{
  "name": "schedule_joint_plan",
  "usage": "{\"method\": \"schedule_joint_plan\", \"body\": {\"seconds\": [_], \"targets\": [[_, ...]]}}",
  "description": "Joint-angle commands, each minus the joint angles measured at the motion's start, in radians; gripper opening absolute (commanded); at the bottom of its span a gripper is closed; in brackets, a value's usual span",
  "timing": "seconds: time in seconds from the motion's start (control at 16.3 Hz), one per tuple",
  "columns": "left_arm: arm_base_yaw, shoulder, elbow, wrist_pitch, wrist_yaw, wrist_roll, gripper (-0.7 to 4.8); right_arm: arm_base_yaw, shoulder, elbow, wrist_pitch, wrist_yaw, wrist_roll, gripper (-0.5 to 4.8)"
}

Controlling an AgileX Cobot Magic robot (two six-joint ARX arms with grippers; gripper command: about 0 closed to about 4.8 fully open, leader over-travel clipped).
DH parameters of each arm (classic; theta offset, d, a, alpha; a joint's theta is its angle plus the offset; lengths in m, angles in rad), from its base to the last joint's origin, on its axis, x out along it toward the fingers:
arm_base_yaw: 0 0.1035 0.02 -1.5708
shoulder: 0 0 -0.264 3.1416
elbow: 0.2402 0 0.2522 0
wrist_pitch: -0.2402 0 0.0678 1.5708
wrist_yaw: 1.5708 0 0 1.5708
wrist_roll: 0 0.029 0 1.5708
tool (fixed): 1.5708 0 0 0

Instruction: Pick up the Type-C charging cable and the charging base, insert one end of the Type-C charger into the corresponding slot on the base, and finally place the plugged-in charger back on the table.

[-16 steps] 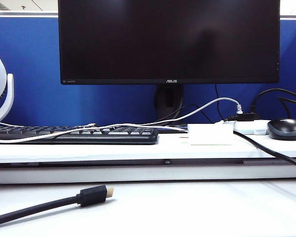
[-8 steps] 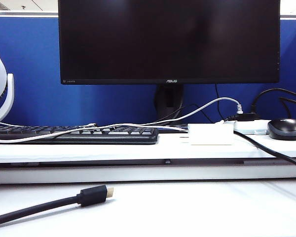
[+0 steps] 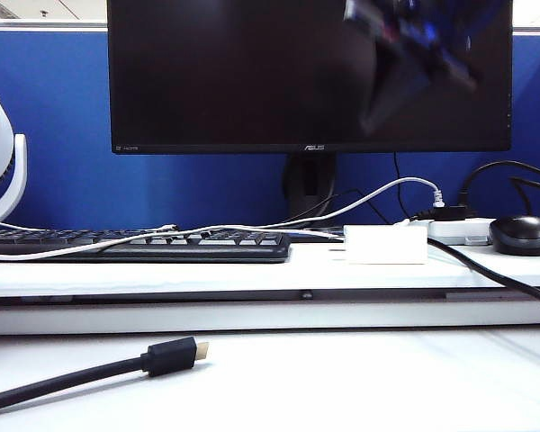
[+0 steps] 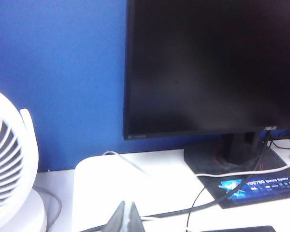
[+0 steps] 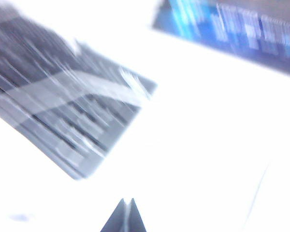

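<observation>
A: Start with the exterior view. Where do the task's things lie?

B: The charging base [image 3: 385, 244] sits on the raised shelf of the table [image 3: 342, 378], right of centre, just beside the flat power strip [image 3: 459, 232]. The Type-C charging cable [image 3: 117, 241] runs long and thin across the keyboard [image 3: 135, 245], its axis nearly level from left to right, ending near the base.

A: And the arms?

B: Only a blurred dark arm shows, high on the right before the monitor [image 3: 308, 72]. I take it for the right arm; it hangs above the base, so it is the nearer one. The base lies below it.

A: Left wrist view?

B: The left gripper [image 4: 127, 216] shows its tips pressed together, holding nothing. It faces the monitor and the fan [image 4: 9, 164], well apart from base and cable.

A: Right wrist view?

B: Heavily smeared. The right gripper [image 5: 125, 216] is pinched closed and empty, over bare white shelf beside the keyboard [image 5: 63, 111].

A: Room?

B: The front table is open apart from the black cable [image 3: 90, 371]. The shelf is crowded with cords, so snagging looks the likeliest risk.
</observation>
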State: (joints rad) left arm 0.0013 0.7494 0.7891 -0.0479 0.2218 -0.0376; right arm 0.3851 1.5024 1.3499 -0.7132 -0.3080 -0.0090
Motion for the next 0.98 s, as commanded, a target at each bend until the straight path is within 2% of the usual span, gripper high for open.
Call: {"method": "schedule_joint_plan", "body": {"seconds": [0.06, 0.12, 0.55, 0.74, 0.86, 0.98], "targets": [[-0.002, -0.001, 0.008, 0.038, 0.007, 0.0, -0.04, 0.027, 0.033, 0.002, -0.164, -0.004, -0.32, 3.94], [-0.002, -0.001, 0.008, 0.04, 0.007, -0.001, -0.04, 0.037, 0.041, 0.002, -0.204, -0.003, -0.374, 4.41], [-0.002, -0.001, 0.008, 0.043, 0.007, -0.026, -0.04, 0.042, 0.115, 0.0, -0.222, 0.045, -0.552, 4.4], [-0.002, -0.001, 0.008, 0.043, 0.007, -0.026, -0.04, 0.042, 0.17, 0.0, -0.223, 0.048, -0.576, 4.4], [-0.002, -0.001, 0.008, 0.043, 0.007, -0.026, -0.04, 0.042, 0.204, 0.0, -0.225, 0.048, -0.575, 3.7], [-0.002, -0.001, 0.008, 0.043, 0.007, -0.026, -0.04, 0.042, 0.22, 0.001, -0.225, 0.072, -0.567, 1.89]]}}
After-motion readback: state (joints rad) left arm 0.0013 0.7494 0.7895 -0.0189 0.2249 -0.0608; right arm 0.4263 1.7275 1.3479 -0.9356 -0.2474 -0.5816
